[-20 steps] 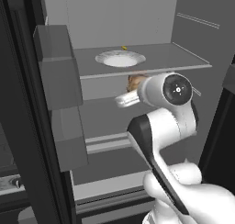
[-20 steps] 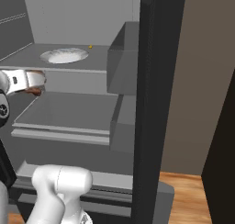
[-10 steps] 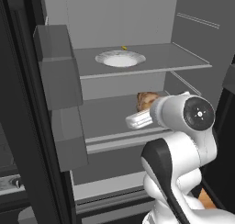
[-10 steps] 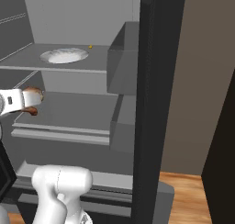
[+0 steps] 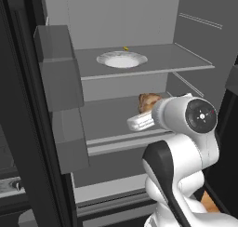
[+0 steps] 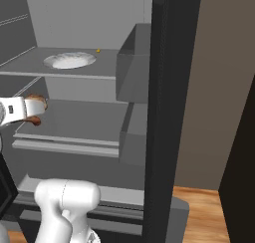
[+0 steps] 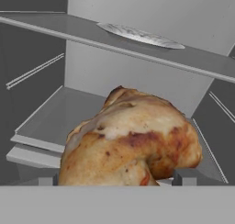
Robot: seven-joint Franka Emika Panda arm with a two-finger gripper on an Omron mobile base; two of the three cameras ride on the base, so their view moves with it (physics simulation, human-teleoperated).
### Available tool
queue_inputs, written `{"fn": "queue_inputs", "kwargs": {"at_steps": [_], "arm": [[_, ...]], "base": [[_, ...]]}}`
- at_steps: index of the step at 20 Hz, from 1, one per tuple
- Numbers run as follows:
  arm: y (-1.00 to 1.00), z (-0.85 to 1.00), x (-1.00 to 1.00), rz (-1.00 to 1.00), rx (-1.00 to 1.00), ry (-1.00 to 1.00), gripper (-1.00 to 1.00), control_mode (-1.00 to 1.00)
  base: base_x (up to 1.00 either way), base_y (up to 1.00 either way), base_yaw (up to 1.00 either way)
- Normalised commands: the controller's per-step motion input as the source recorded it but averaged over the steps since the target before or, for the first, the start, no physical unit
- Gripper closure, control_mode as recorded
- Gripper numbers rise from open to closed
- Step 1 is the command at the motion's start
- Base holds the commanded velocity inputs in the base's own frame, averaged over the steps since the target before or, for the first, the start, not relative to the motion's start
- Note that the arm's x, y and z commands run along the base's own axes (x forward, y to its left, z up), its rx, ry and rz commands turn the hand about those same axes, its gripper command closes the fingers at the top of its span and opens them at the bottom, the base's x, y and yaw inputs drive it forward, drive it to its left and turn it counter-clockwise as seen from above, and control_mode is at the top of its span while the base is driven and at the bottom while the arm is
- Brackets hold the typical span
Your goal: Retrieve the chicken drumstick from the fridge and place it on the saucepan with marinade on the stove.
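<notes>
Grey shelves are lining the open fridge, where the chicken drumstick is held up off the middle shelf, below a white plate. The jaws of the gripper are standing wide apart, holding the meat near the centre of the hand view, its long axis seemingly running crosswise between them
</notes>
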Motion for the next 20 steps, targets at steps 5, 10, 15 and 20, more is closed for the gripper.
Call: {"fn": "queue_inputs", "kwargs": {"at_steps": [5, 10, 15, 20], "arm": [[0.0, 0.0, 0.0, 0.0, 0.0, 0.0, 1.0, -1.0], [0.0, 0.0, 0.0, 0.0, 0.0, 0.0, 1.0, -1.0], [0.0, -0.09, -0.19, 0.0, 0.0, 0.09, 1.0, 1.0], [0.0, 0.0, 0.0, 0.0, 0.0, 0.0, 1.0, 1.0]], "base": [[0.0, 0.0, 0.0], [0.0, 0.0, 0.0], [-0.34, 0.0, 0.0], [-1.0, -0.04, 0.0]]}}
